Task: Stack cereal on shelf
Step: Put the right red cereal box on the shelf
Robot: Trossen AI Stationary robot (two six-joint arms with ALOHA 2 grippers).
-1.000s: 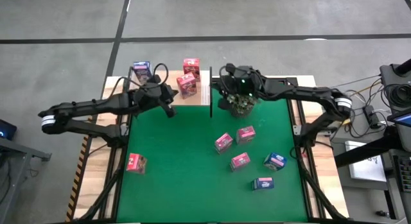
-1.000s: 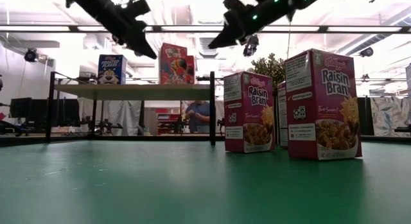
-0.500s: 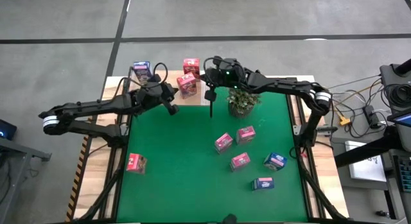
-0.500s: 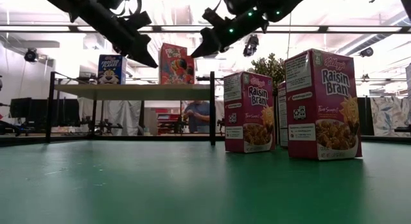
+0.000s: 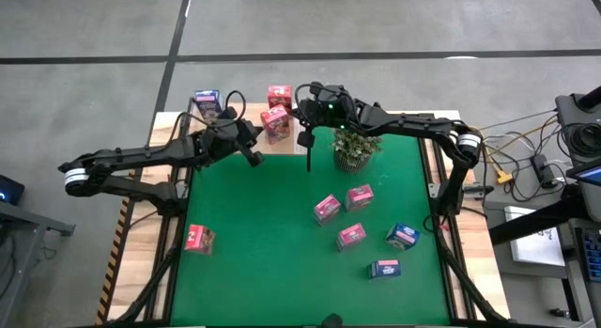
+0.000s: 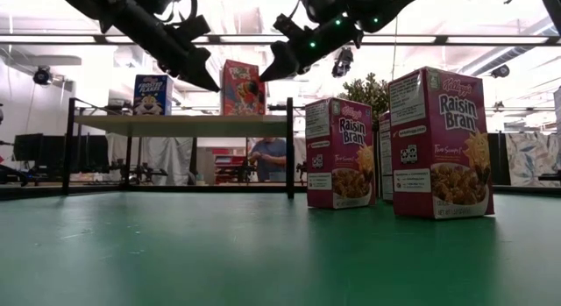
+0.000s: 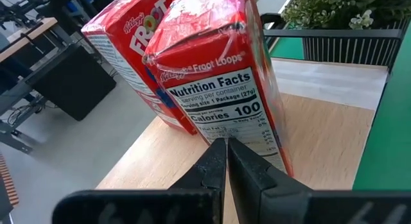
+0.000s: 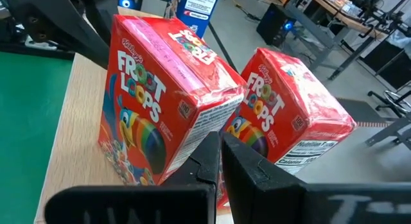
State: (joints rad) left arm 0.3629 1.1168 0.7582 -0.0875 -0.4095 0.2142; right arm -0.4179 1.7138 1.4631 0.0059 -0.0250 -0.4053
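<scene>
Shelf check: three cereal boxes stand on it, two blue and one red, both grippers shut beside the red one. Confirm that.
Not quite. The shelf carries two red Froot Loops boxes and one blue box, as the high view shows. Both the left gripper and the right gripper are shut beside the red ones.

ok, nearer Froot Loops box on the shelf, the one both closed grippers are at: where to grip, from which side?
Judging by its pose, grip the Froot Loops box across its two narrow side panels, coming down from above. It stands upright on the shelf, top free. The second box sits close behind, so a rear approach looks cramped. Left gripper and right gripper must open first.
</scene>
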